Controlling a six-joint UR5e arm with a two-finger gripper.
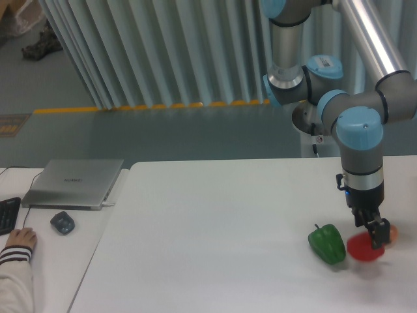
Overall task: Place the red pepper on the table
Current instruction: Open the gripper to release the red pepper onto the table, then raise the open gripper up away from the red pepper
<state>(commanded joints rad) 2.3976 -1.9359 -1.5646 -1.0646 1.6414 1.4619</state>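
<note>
Two peppers at the near right of the table (215, 222), side by side in view. Red pepper (362, 248) on the right, blurred, low over or on the white top; impossible to say which. Green pepper (327, 243) just to its left, lying tilted on the surface, stem toward the far side, very close to the red one in view, touching or not too hard to call.

Gripper (374, 236) pointing straight down, dark fingertips right at the upper right edge of the red pepper. Clamped on it or merely against it? Cannot tell; fingers too small and dark, gap not readable. Wrist above in grey and light blue, upright, arm running up and off the top right.

Small orange-pink ball (393, 233) just right of the gripper, partly hidden behind the fingers, right next to the red pepper in view.

Over on the left, adjoining desk (91, 261) with a closed grey laptop (73, 182) at its far end. Dark mouse (62, 223) just nearer than that. Corner of a black keyboard (6, 215) at the left edge. Person's hand (21, 239) resting on the desk near the keyboard, striped cuff showing.
</note>
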